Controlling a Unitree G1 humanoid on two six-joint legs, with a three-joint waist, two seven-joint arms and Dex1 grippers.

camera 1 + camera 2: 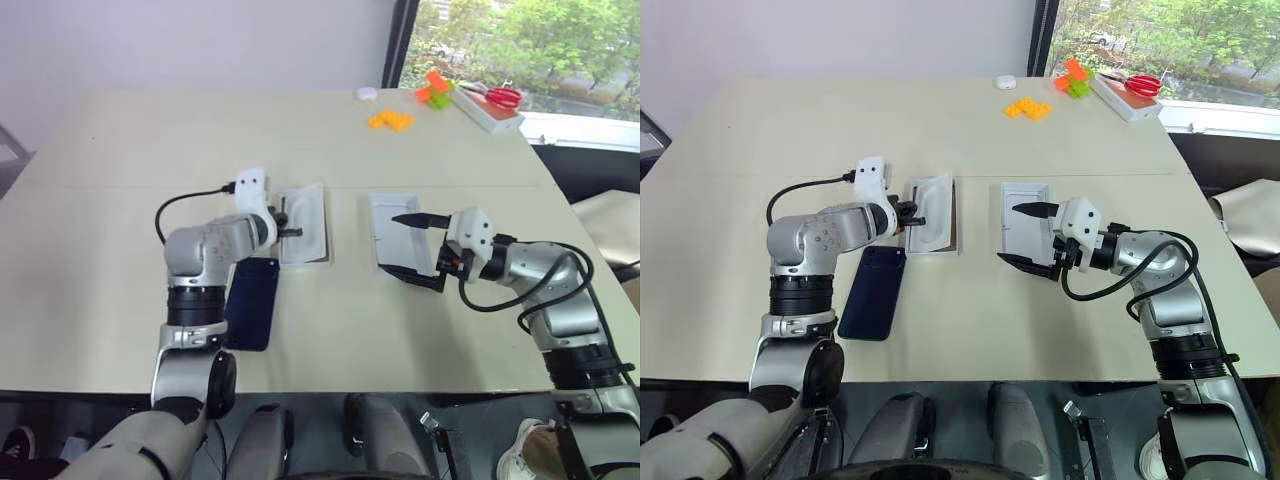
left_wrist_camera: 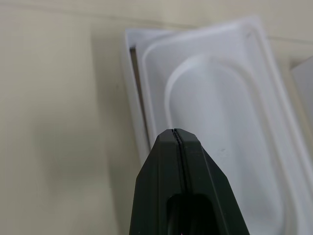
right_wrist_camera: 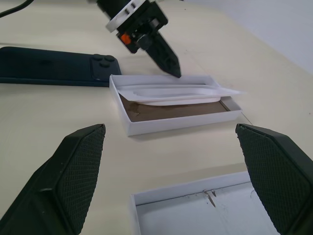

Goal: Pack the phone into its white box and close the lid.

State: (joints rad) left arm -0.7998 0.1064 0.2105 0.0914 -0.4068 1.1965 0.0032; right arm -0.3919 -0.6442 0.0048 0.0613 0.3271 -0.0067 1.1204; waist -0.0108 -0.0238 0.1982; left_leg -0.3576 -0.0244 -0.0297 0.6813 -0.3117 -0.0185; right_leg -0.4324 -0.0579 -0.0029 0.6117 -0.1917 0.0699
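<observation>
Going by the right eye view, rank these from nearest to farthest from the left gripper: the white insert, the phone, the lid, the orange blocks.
1. White insert, tilted in the white box, at the left gripper.
2. Phone, lying beside the box, toward the robot.
3. Lid, on the right, by the open right gripper.
4. Orange blocks, far across the table.

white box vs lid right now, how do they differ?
The white box has a tan-brown floor; the lid is plain white inside. The white box has a thin white insert lying tilted across it; the lid holds nothing. The white box sits by the shut left gripper; the lid sits between the open right gripper's fingers. Both are shallow, rectangular and open side up.
</observation>
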